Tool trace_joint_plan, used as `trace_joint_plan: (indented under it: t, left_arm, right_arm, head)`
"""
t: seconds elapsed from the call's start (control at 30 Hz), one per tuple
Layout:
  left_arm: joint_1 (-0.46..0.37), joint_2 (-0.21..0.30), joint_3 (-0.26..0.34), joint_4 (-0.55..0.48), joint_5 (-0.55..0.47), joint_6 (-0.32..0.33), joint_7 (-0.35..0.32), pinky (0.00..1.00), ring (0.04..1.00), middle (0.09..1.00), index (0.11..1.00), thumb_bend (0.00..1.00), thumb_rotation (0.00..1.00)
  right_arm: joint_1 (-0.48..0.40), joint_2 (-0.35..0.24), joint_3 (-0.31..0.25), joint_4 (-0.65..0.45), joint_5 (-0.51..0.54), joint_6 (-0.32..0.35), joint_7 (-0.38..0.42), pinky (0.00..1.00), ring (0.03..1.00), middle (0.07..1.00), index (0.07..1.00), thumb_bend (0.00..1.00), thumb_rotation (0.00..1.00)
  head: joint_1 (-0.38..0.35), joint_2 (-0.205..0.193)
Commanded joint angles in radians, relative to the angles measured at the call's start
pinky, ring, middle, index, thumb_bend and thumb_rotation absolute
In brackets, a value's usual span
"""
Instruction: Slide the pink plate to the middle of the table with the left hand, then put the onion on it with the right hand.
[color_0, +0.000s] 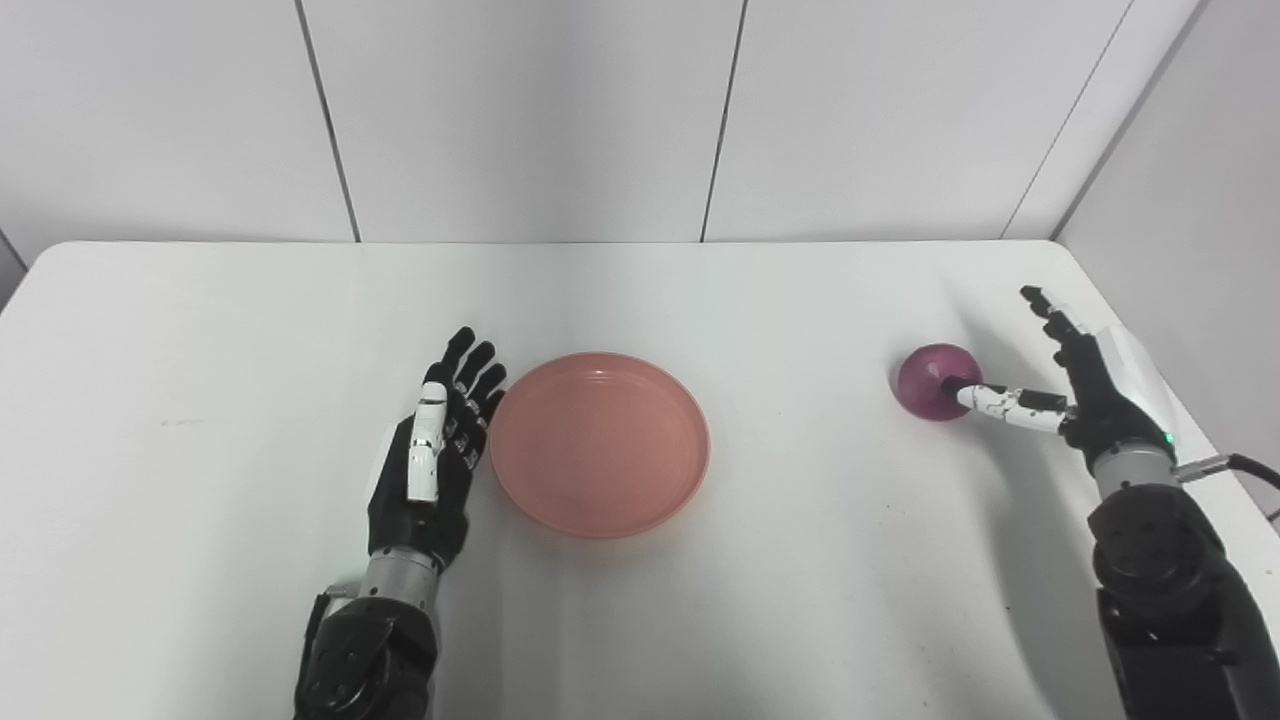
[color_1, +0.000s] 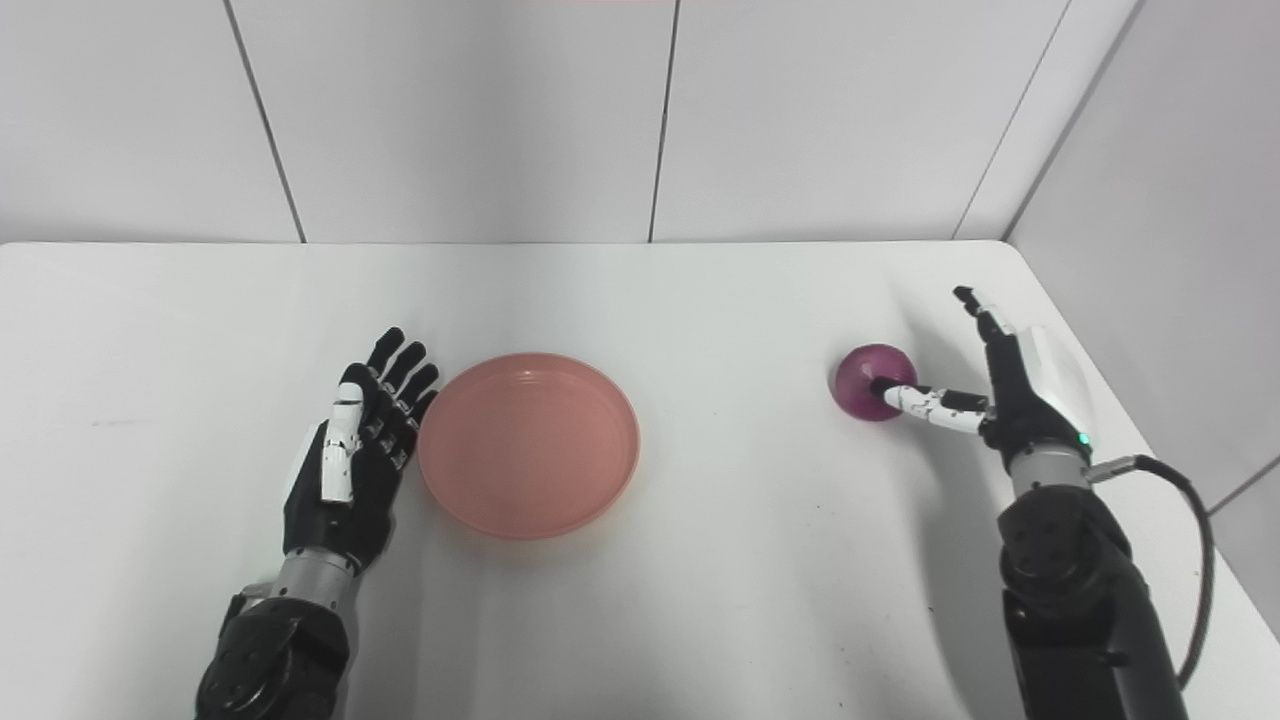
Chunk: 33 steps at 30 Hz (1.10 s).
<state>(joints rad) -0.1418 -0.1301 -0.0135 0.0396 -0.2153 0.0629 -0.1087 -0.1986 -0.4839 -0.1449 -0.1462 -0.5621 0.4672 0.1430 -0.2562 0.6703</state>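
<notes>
Fingers spread, left hand (color_0: 430, 460) stands edge-on beside pink plate (color_0: 599, 443); right hand (color_0: 1085, 385) spread, thumb over onion (color_0: 932, 380).

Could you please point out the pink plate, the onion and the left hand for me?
pink plate (color_0: 600, 445): left eye view, bare inside floor.
onion (color_0: 930, 378): left eye view, purple top.
left hand (color_0: 432, 460): left eye view, middle of hand.
</notes>
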Motion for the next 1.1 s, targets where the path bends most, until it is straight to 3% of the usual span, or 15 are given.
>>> trace_joint_plan:
  t: [0.0, 0.3, 0.5, 0.77, 1.07]
  left_arm:
    - [0.007, 0.008, 0.007, 0.018, 0.000, 0.017, 0.007, 0.94, 0.939, 0.946, 0.927, 0.46, 1.00]
    - [0.009, 0.016, 0.004, 0.013, -0.008, 0.015, 0.001, 0.94, 0.941, 0.948, 0.929, 0.45, 1.00]
    - [0.010, 0.012, 0.006, 0.010, -0.004, 0.020, 0.010, 0.93, 0.933, 0.940, 0.922, 0.45, 1.00]
    - [0.012, 0.011, 0.005, 0.006, -0.001, 0.023, 0.014, 0.93, 0.931, 0.941, 0.922, 0.45, 1.00]
    - [0.011, 0.014, 0.008, 0.016, -0.011, 0.013, 0.005, 0.93, 0.935, 0.945, 0.927, 0.45, 1.00]
  right_arm:
    - [-0.034, -0.034, 0.005, -0.005, -0.005, -0.031, -0.027, 0.83, 0.908, 0.930, 0.932, 1.00, 0.39]
    - [-0.058, -0.030, 0.034, 0.058, 0.002, -0.007, -0.029, 0.82, 0.905, 0.929, 0.938, 1.00, 0.42]
    - [-0.077, -0.035, 0.046, 0.101, 0.026, -0.032, -0.030, 0.83, 0.906, 0.929, 0.939, 1.00, 0.42]
    - [-0.090, -0.034, 0.060, 0.125, 0.051, -0.065, -0.049, 0.83, 0.901, 0.923, 0.930, 1.00, 0.43]
    - [-0.102, -0.040, 0.092, 0.117, 0.046, -0.042, -0.037, 0.84, 0.914, 0.935, 0.936, 1.00, 0.46]
  head:
    - [0.000, 0.000]
    - [-0.003, 0.002]
    - [-0.004, 0.004]
    - [-0.005, 0.003]
    - [-0.009, 0.002]
